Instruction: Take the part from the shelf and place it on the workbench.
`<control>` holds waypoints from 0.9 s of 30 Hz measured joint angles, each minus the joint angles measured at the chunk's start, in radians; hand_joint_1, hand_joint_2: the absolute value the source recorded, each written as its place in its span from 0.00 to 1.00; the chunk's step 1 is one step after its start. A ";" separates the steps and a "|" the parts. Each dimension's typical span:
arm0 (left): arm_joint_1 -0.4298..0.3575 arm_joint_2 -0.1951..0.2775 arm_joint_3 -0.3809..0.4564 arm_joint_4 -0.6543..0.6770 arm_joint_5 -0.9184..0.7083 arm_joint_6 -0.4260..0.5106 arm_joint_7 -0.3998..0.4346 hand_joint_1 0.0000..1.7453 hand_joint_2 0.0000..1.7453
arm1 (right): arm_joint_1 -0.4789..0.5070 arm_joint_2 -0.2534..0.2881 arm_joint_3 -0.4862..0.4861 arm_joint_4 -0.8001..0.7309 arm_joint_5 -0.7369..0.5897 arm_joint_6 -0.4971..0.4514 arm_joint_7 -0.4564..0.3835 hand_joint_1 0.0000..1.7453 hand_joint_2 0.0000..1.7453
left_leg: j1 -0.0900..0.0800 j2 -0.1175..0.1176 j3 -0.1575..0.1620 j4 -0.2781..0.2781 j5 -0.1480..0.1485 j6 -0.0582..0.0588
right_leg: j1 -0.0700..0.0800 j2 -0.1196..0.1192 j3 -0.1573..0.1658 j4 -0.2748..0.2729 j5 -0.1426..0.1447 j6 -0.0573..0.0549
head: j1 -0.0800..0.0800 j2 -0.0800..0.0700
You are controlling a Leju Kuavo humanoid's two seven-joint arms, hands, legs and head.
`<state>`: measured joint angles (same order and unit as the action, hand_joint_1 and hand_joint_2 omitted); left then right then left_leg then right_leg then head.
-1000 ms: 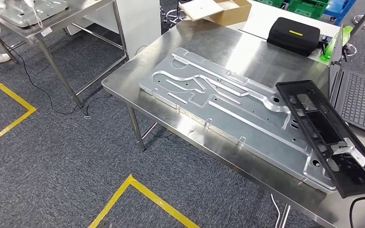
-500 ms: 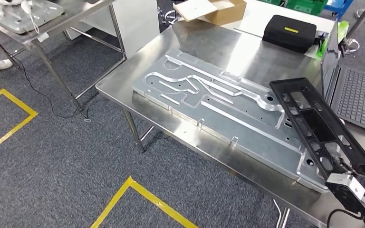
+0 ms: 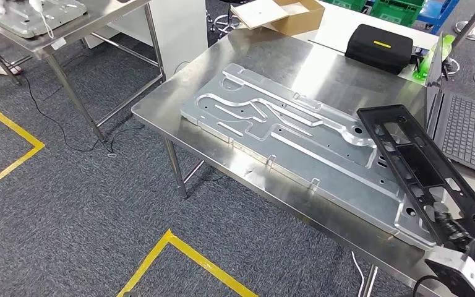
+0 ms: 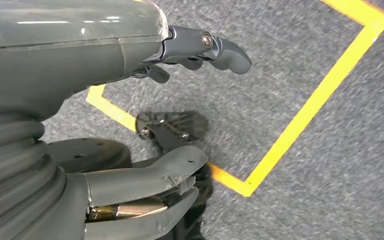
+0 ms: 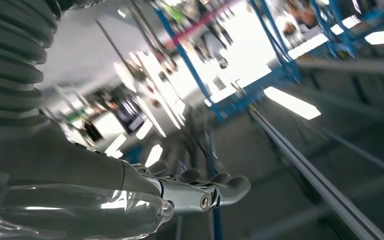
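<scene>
1. The right hand (image 3: 456, 238) is open and empty by the near end of the long black frame part (image 3: 419, 164), which lies tilted over the right side of the steel desk (image 3: 321, 68).
2. The part overlaps the edge of the big aluminium plate (image 3: 297, 139) lying on the desk, right beside the laptop (image 3: 467, 133).
3. The left hand (image 4: 180, 115) hangs over the carpet, fingers apart, holding nothing.
4. Looks like the placing step: I'd say the part is already let go, and the next move is drawing the right hand away.
</scene>
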<state>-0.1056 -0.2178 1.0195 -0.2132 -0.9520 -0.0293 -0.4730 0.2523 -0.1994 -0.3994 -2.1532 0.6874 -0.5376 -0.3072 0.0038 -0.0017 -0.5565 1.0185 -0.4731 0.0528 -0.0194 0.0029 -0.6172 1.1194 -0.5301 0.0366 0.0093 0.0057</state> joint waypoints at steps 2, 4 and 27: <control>-0.003 0.000 0.003 0.000 0.000 0.004 -0.001 0.00 1.00 | 0.013 0.005 0.005 -0.025 0.009 -0.043 -0.028 0.00 0.00 | -0.002 0.001 -0.003 0.000 0.001 0.005 | 0.000 0.000 -0.057 0.122 -0.059 0.003 | 0.000 0.000; -0.002 0.000 0.005 0.000 0.003 0.010 -0.001 0.00 1.00 | 0.040 0.020 0.022 -0.057 0.026 -0.099 -0.064 0.00 0.00 | -0.005 0.000 -0.004 0.000 0.001 0.005 | 0.000 0.000 -0.079 0.171 -0.064 0.002 | 0.000 0.000; 0.006 -0.001 0.039 0.000 0.031 0.024 -0.031 0.00 0.00 | 0.162 0.324 -0.047 -0.227 -0.213 -0.161 -0.380 0.00 0.00 | 0.005 -0.001 0.008 0.011 -0.018 -0.032 | 0.008 -0.001 0.058 -0.093 0.045 -0.017 | -0.001 0.000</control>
<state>-0.0992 -0.2187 1.0584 -0.2130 -0.9208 -0.0053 -0.5038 0.4147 0.1246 -0.4462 -2.3801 0.4743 -0.6990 -0.6876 0.0091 -0.0031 -0.5488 1.0293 -0.4913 0.0210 -0.0116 0.0017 -0.5594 1.0267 -0.4855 0.0194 0.0085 0.0057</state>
